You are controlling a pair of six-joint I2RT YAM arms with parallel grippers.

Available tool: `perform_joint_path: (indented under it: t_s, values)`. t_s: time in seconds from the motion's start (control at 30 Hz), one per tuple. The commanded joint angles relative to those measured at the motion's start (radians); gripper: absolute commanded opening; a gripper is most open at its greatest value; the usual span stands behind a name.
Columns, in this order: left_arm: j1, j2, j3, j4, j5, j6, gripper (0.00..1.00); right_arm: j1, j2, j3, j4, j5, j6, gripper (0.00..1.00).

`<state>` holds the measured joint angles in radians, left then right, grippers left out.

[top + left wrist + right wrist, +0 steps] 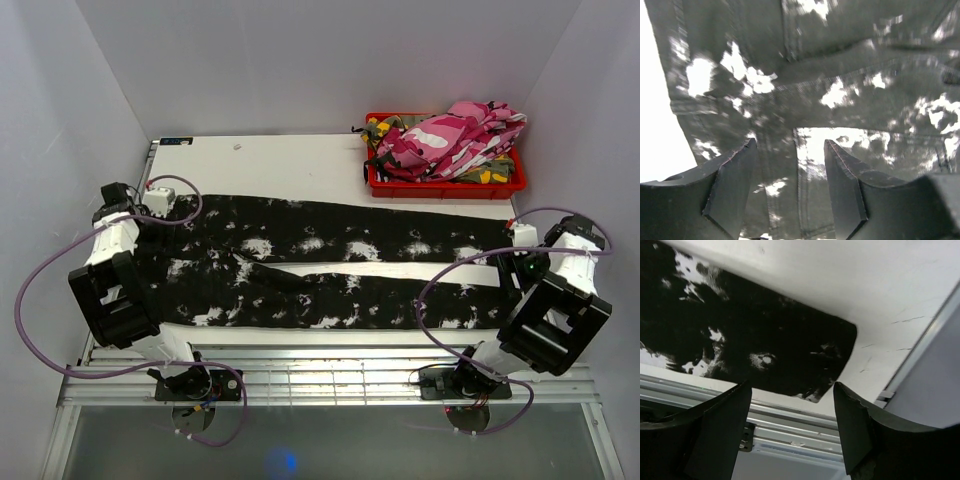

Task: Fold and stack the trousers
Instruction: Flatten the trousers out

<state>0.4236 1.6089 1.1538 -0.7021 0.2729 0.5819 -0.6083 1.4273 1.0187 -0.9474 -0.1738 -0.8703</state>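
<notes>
black trousers (pixel 330 232) look limp, light; i'd pinch their left and right ends. left end effector (pixel 789 150) and right end effector (pixel 792 390) are part open, empty.

Matt, soft cloth with stitched seams: the black trousers (pixel 330 265). Smooth, faintly scratched white tabletop (pixel 270 165), ribbed bare-metal rail (pixel 330 385), glossy red plastic crate (pixel 445 187). My left gripper (pixel 788 167) and right gripper (pixel 791 410): matt black plastic, rough-edged.

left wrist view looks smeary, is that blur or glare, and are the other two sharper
Left wrist: trousers smeared by motion blur, table beside them blown out white; right wrist: sharper, but the cloth reads nearly solid black; top: evenly lit and sharp.
</notes>
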Motion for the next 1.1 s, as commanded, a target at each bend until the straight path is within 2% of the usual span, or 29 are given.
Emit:
perform_joint_path:
  t_s: [0.0, 0.17, 0.27, 0.4, 0.43, 0.47, 0.67, 0.87, 0.9, 0.93, 0.97, 1.0, 1.03, 1.07]
  values:
    - [0.004, -0.066, -0.038, -0.005, 0.019, 0.022, 0.68, -0.030, 0.008, -0.052, 0.002, 0.025, -0.013, 0.72]
    - [0.006, -0.089, -0.083, 0.016, 0.000, 0.022, 0.70, -0.056, 0.062, -0.123, 0.073, 0.049, -0.006, 0.68]
    - [0.009, -0.089, -0.108, 0.027, -0.014, 0.013, 0.71, -0.058, 0.097, -0.147, 0.111, 0.062, -0.004, 0.57]
    - [0.020, -0.078, -0.137, 0.039, -0.034, 0.015, 0.71, -0.059, 0.128, -0.120, 0.121, 0.076, -0.009, 0.31]
    - [0.024, -0.075, -0.143, 0.041, -0.037, 0.021, 0.71, -0.061, 0.131, -0.109, 0.128, 0.082, -0.013, 0.14]
    - [0.039, -0.072, -0.157, 0.049, -0.038, 0.024, 0.71, -0.059, 0.131, -0.105, 0.134, 0.097, -0.021, 0.08]
    - [0.122, -0.017, -0.174, 0.062, -0.047, 0.050, 0.68, -0.076, 0.082, -0.059, 0.190, 0.134, -0.098, 0.08]
    - [0.172, 0.013, -0.177, 0.064, -0.031, 0.079, 0.68, -0.088, 0.009, 0.023, 0.076, 0.063, -0.141, 0.08]
    - [0.172, 0.013, -0.181, 0.065, -0.029, 0.079, 0.68, -0.088, -0.001, 0.008, 0.053, 0.063, -0.141, 0.16]
    - [0.173, 0.011, -0.184, 0.064, -0.018, 0.079, 0.68, -0.088, -0.001, 0.001, 0.039, 0.060, -0.138, 0.47]
    - [0.173, 0.008, -0.186, 0.062, -0.014, 0.079, 0.68, -0.090, -0.001, -0.009, 0.033, 0.059, -0.118, 0.57]
    - [0.172, 0.006, -0.187, 0.061, -0.009, 0.079, 0.68, -0.093, 0.005, -0.020, 0.030, 0.057, -0.107, 0.76]
    - [0.172, 0.006, -0.187, 0.061, -0.005, 0.076, 0.68, -0.093, 0.010, -0.046, 0.033, 0.056, -0.096, 0.85]
    - [0.173, 0.006, -0.186, 0.062, -0.001, 0.075, 0.68, -0.093, 0.018, -0.055, 0.038, 0.048, -0.072, 0.89]
